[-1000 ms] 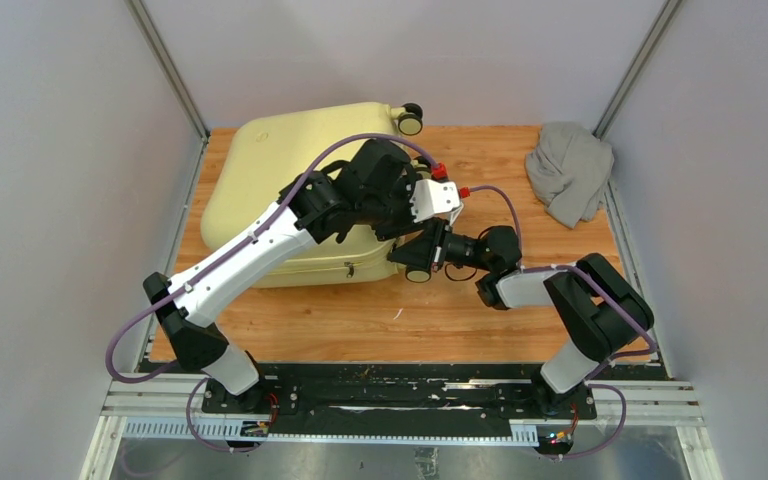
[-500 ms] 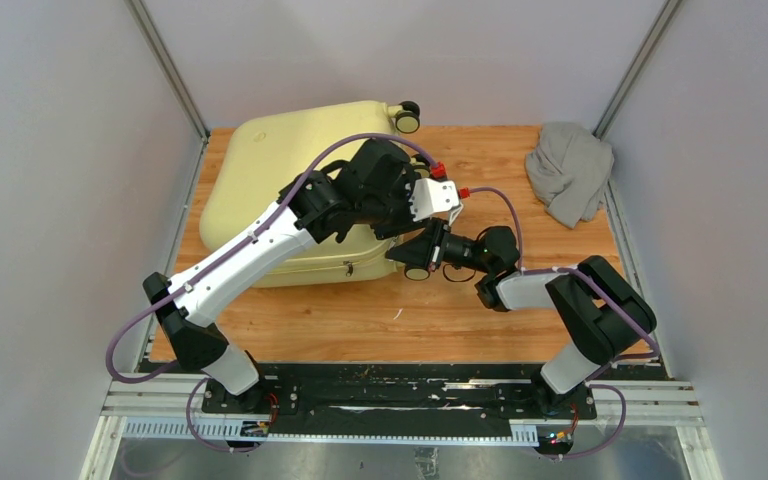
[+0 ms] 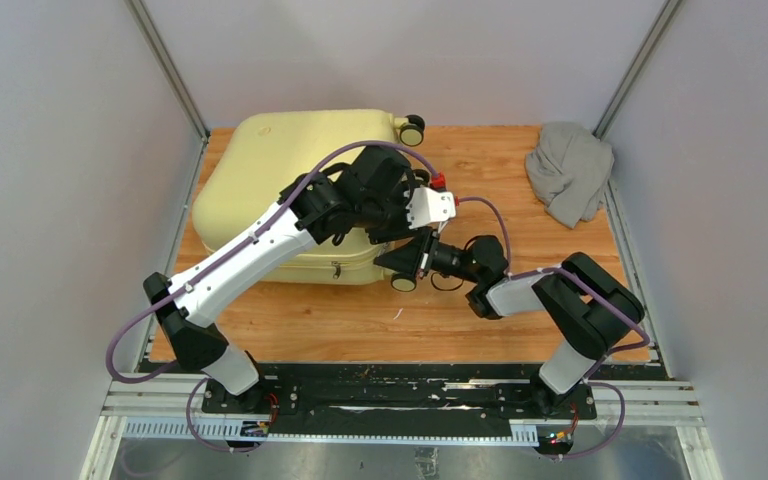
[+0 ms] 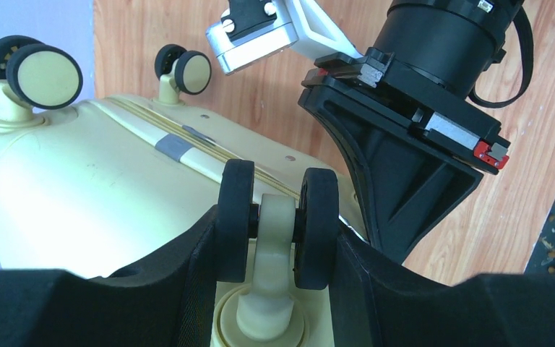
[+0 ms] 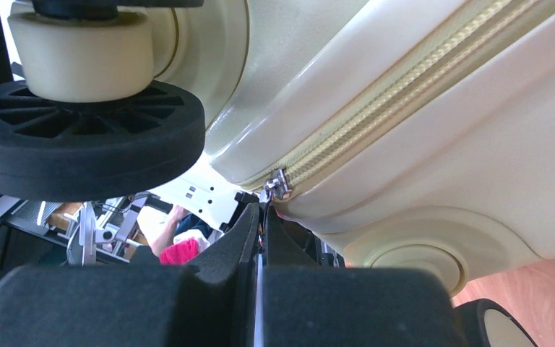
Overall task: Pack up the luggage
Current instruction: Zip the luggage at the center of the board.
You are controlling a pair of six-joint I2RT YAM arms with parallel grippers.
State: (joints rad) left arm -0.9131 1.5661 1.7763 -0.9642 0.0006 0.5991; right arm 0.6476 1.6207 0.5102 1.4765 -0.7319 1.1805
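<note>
The luggage (image 3: pixel 280 165) is a pale yellow hard-shell suitcase lying closed at the back left of the wooden table. My left gripper (image 4: pixel 274 242) reaches over its right end and is shut on a black-and-cream caster wheel (image 4: pixel 235 220), one finger on each side. In the top view the left gripper (image 3: pixel 402 220) sits at the suitcase's right edge. My right gripper (image 5: pixel 260 217) is shut on the metal zipper pull (image 5: pixel 277 186) at the end of the cream zipper (image 5: pixel 405 87). In the top view the right gripper (image 3: pixel 407 260) sits by the near right corner wheel (image 3: pixel 401 284).
A crumpled grey cloth garment (image 3: pixel 570 172) lies at the table's back right corner. Grey walls and metal posts close in both sides and the back. Another corner wheel (image 3: pixel 412 130) sticks out at the suitcase's far right. Bare wood lies in front of the suitcase.
The suitcase has shifted left and a little toward the near edge. The right gripper moved left with it, both grippers keeping their holds on the wheel and the zipper pull.
</note>
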